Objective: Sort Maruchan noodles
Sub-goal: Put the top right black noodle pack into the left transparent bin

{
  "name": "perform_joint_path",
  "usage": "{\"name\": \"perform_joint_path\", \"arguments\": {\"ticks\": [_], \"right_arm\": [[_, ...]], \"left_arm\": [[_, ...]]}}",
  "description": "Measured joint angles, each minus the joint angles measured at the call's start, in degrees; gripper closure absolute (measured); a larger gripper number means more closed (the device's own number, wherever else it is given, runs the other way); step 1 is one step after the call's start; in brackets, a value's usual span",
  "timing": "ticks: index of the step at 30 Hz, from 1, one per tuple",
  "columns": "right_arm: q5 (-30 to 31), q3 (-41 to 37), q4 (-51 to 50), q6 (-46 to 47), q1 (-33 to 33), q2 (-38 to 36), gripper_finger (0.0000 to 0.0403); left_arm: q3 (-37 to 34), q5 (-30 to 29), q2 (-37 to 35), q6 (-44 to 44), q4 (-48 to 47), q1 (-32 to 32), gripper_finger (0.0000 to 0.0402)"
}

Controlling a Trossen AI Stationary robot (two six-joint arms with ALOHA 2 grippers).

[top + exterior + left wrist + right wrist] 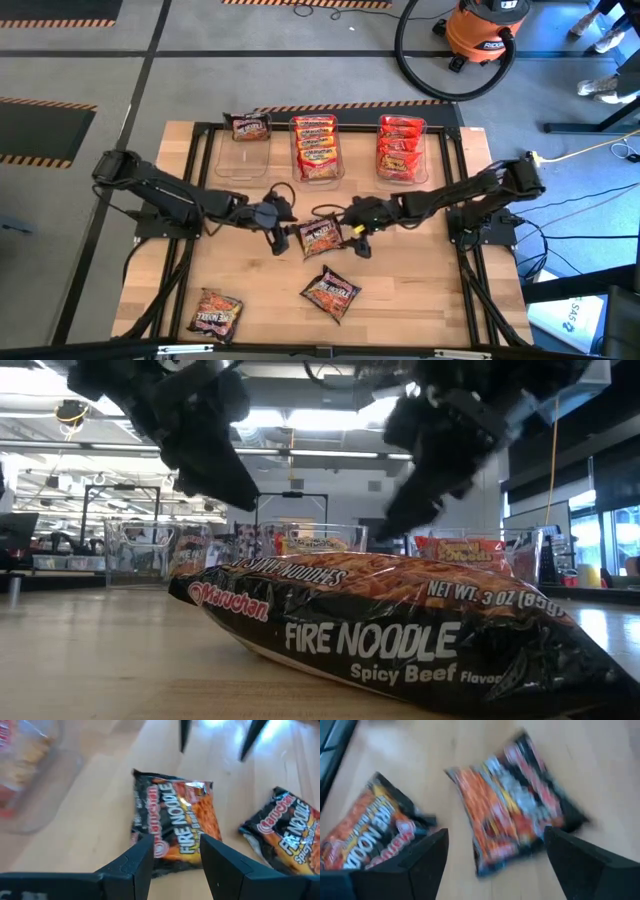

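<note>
Three dark Maruchan packets lie flat and loose on the wooden table: one at the middle [322,236], one nearer the front [331,291] and one at the near left [215,313]. My left gripper [275,235] hovers open just left of the middle packet [172,820], pointing down at a slant toward its left edge. My right gripper [358,238] hovers wide open just right of the same packet [515,810], slanting down at it. Neither touches it. The front packet [380,630] fills the low view, with both grippers above and behind it.
Three clear tubs stand along the far edge: the left one [240,150] holds one dark packet [248,127], the middle one [315,150] orange-yellow packets, the right one [400,150] red packets. Bare wood lies at the near right [430,300].
</note>
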Motion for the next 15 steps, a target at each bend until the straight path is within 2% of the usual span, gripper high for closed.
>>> {"name": "perform_joint_path", "arguments": {"ticks": [4,10,15], "right_arm": [[0.8,-6.3,4.5,10.4,-0.9,-0.1,0.0095],[-2.5,-14.3,21.5,28.5,-4.1,0.7,0.0095],[-2.6,-14.7,21.9,35.5,-4.5,1.3,0.0095]], "left_arm": [[0.0,-0.5,4.4,-0.6,2.4,-2.1,0.025],[0.0,-2.8,13.2,-0.5,11.1,-4.5,0.025],[0.0,-3.6,20.0,-0.4,17.1,-5.0,0.025]]}}
